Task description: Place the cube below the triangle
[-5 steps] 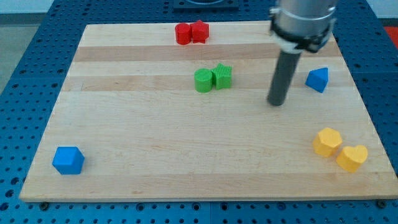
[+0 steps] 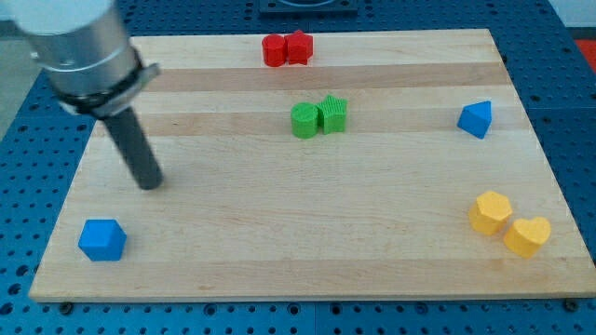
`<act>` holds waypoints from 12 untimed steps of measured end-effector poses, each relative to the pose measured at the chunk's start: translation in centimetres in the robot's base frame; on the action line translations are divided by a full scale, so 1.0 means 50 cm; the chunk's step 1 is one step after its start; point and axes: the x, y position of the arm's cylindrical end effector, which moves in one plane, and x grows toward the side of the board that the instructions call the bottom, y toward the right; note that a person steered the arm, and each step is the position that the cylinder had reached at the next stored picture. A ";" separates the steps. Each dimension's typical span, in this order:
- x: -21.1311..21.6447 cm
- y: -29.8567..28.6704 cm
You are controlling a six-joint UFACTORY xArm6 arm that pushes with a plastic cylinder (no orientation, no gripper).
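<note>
The blue cube (image 2: 101, 239) sits near the board's lower left corner. The blue triangle (image 2: 475, 118) sits near the right edge, in the upper half. My tip (image 2: 150, 184) rests on the board above and to the right of the cube, a short gap away, not touching it. The triangle is far off to the right of the tip.
Two red blocks (image 2: 285, 48) touch each other at the top edge. A green cylinder (image 2: 304, 121) and a green star-like block (image 2: 332, 113) stand together at centre top. A yellow hexagon (image 2: 490, 212) and yellow heart (image 2: 527, 235) lie at lower right. The wooden board (image 2: 279, 233) lies on blue pegboard.
The rod has swept from the right side, beside the blue triangle, across to the left side near the blue cube. No block has moved.
</note>
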 end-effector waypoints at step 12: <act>0.135 0.039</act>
